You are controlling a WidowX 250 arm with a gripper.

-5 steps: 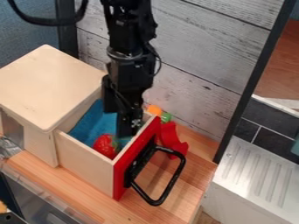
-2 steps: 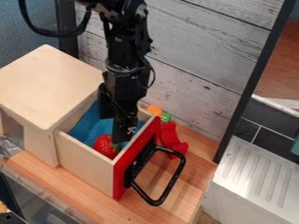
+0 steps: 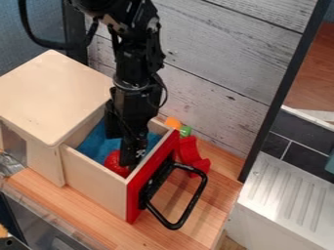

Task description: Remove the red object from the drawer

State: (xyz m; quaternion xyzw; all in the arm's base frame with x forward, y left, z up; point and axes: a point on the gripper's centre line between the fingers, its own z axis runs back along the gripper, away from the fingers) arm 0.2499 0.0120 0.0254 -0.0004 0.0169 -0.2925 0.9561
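Honestly, the black two-finger gripper (image 3: 124, 152) has its fingers spread, down in the pale wooden drawer with a red front (image 3: 96, 183). The round red toy strawberry (image 3: 114, 163) sits inside, right by one finger. Closing off-centre could just shove it sideways imo.

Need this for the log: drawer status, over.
Black pincer down inside open, red-fronted wooden drawer, grip unclear. Rounded red toy in drawer, partly behind pincer. Near wall close beside toy.

Black, segmented arm (image 3: 135, 73) with a looping black cable (image 3: 55, 45).
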